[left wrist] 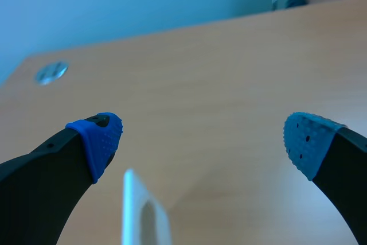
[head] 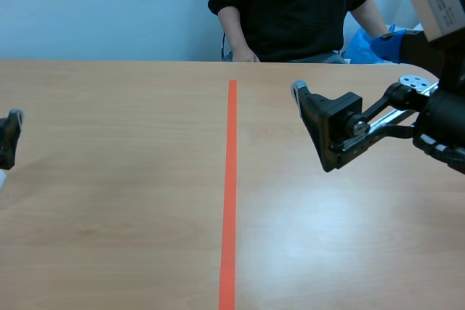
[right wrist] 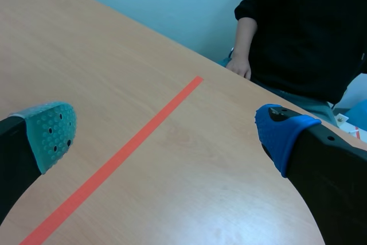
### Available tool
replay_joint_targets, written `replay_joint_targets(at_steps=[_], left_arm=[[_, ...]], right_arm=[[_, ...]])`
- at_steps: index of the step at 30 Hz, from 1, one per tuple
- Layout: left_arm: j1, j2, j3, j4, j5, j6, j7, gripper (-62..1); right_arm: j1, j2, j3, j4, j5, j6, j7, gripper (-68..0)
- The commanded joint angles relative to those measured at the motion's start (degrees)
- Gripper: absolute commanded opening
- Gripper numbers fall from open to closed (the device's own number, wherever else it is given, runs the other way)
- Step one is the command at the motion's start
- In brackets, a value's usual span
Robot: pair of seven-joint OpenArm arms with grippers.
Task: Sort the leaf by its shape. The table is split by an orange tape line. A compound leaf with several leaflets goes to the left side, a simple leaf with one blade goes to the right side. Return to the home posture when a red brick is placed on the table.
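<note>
Scene view: the tape point(head: 231, 179) splits the table point(head: 116, 237). No leaf and no brick are to be seen on it. The right gripper point(head: 314, 127) hangs right of the tape, and the left gripper point(head: 9, 137) is at the left edge. A person point(head: 290, 5) sits across.

Left wrist view: its fingers point(left wrist: 100, 142) stand apart and hold nothing.

Right wrist view: the fingers point(right wrist: 51, 133) are also apart, with the tape ahead.

I judge this is the waiting step. The next move needs a leaf on the table, then a reading of its shape.

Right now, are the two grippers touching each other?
Apart. Scene view: left gripper at the left edge of the table, right gripper across the orange tape.
</note>
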Motion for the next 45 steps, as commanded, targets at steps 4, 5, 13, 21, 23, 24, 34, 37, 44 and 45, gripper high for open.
replay_joint_targets(at_steps=[4,5,13,21,23,24,34,37,44,45], left_arm=[[6.69,-0.59,-0.63,15.89,-0.55,-3.65,0.76,-0.6],[8.04,-0.50,-0.63,18.97,-0.55,-4.76,1.20,-0.6],[17.97,-0.46,-0.57,36.37,-0.55,-9.29,2.27,-0.6],[22.99,0.00,-0.57,43.80,-0.52,-11.45,3.78,-0.6],[23.30,0.35,-0.57,45.07,-0.52,-12.35,4.57,-0.6],[23.45,0.59,-0.57,45.77,-0.52,-12.63,4.81,-0.6],[23.71,1.42,-0.46,48.15,-0.52,-12.83,5.16,-0.6],[23.71,1.42,-0.46,48.15,-0.52,-12.83,5.16,-0.6],[23.71,1.42,-0.46,48.13,-0.52,-12.81,4.98,-0.6],[23.71,1.42,-0.46,48.09,-0.52,-12.81,4.94,-0.6]], right_arm=[[0.63,0.28,0.81,1.44,0.59,-0.04,0.74,-2.2],[0.63,0.31,0.81,1.44,0.59,-0.04,0.61,-2.2],[0.52,0.31,1.99,1.44,0.61,-0.02,0.66,-2.2],[0.50,0.33,2.64,1.44,0.63,-0.02,0.61,-2.2],[0.48,0.33,2.64,1.44,0.63,-0.02,0.59,-2.2],[0.48,0.33,2.64,1.44,0.63,-0.02,0.57,-2.2],[0.48,0.33,2.64,1.44,0.63,-0.02,0.42,-2.2],[0.48,0.33,2.64,1.44,0.63,-0.02,0.42,-2.2],[0.50,0.33,2.64,1.44,0.63,-0.02,0.44,-2.2],[0.50,0.33,2.64,1.44,0.63,-0.02,0.44,-2.2]])
